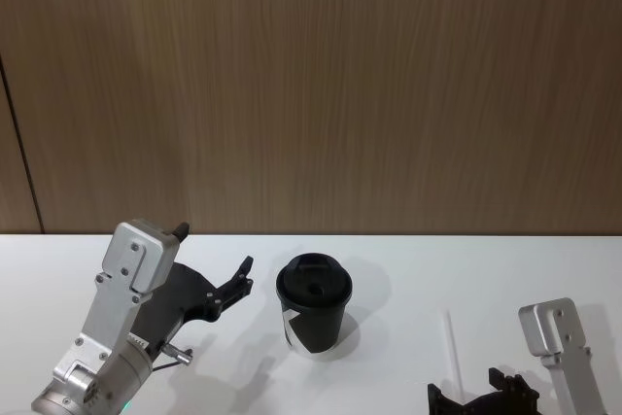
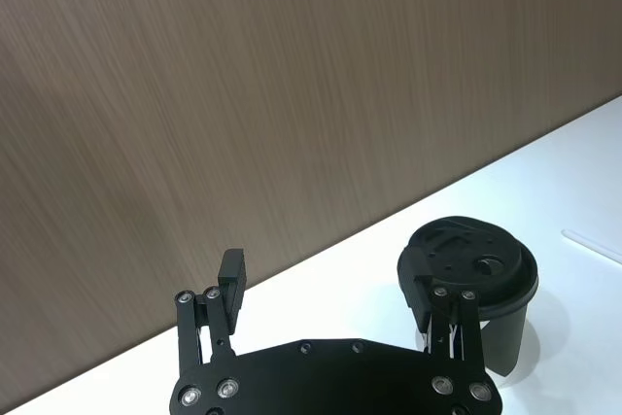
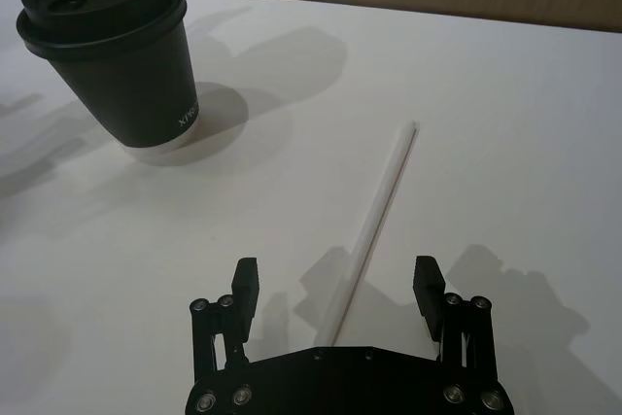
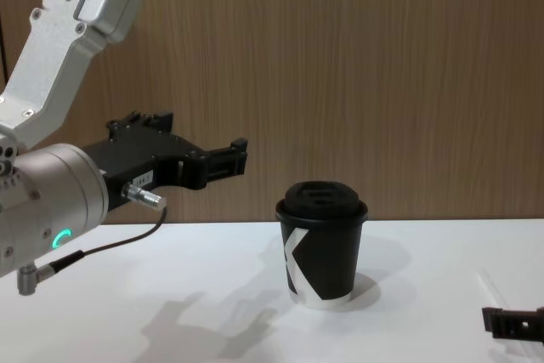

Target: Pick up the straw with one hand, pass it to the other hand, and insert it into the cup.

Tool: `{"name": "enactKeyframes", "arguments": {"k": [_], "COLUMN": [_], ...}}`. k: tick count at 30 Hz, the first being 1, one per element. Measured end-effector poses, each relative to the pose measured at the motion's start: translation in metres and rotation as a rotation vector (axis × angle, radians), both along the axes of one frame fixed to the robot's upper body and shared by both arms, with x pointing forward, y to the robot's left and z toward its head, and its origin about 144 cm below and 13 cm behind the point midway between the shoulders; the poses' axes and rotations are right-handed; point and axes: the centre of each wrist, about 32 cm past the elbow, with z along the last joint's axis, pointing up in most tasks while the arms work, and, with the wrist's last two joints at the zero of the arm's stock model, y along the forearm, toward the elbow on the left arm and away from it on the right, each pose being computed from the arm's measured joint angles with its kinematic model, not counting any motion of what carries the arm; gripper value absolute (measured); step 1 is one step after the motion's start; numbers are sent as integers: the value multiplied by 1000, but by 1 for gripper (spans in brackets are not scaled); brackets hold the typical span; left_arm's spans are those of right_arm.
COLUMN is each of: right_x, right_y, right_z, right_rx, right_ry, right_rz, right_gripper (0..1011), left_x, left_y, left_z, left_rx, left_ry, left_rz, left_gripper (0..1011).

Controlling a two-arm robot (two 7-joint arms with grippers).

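1. White table [image 1: 544,259], wood-panel wall [image 1: 311,85] behind it.
2. Cup [image 1: 315,323] stands upright near the table's middle with its black domed lid [image 1: 314,279] on. White K mark [image 4: 293,261] faces the robot.
3. Straw [image 3: 374,230] lies flat on the table to the robot's right of the cup, well apart from it. It runs roughly front-to-back, far end pointing toward the wall.
4. Right gripper [image 3: 335,269] is low at the near right of the table. Fingers are spread wide, one on each side of the straw's near end. They are not clamped on it, and there is visible gap between the straw and each finger [image 3: 246,279].
5. Can't tell from these views whether the right fingertips touch the table.
6. Left gripper [image 2: 327,274] is raised to the robot's left of the cup, above lid height in the chest view, pointing toward the wall. Fingers are apart and hold nothing.
7. Nearest left finger [image 1: 245,267] sits just beside the lid, not touching it.
8. Left arm shows a green ring [image 4: 59,238] lit and a cable [image 4: 110,244] hanging under the wrist.
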Motion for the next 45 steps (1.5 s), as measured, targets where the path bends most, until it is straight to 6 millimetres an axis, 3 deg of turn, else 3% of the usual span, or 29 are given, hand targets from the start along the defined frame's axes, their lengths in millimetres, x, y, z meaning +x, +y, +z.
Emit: {"name": "enactKeyframes", "arguments": {"k": [22, 45], "right_x": [6, -1], "right_y": [1, 4], "right_z": [-5, -10], "right_rx": [-29, -56], "right_ry": [-3, -11], "right_rz": [-15, 8], "right_gripper": [1001, 1001], "left_x": [0, 0], "left_y": [0, 0], "left_z": [0, 0], "left_rx": [0, 0], "left_ry": [0, 0], "left_rz": [0, 0], "left_gripper": [1003, 1003]}}
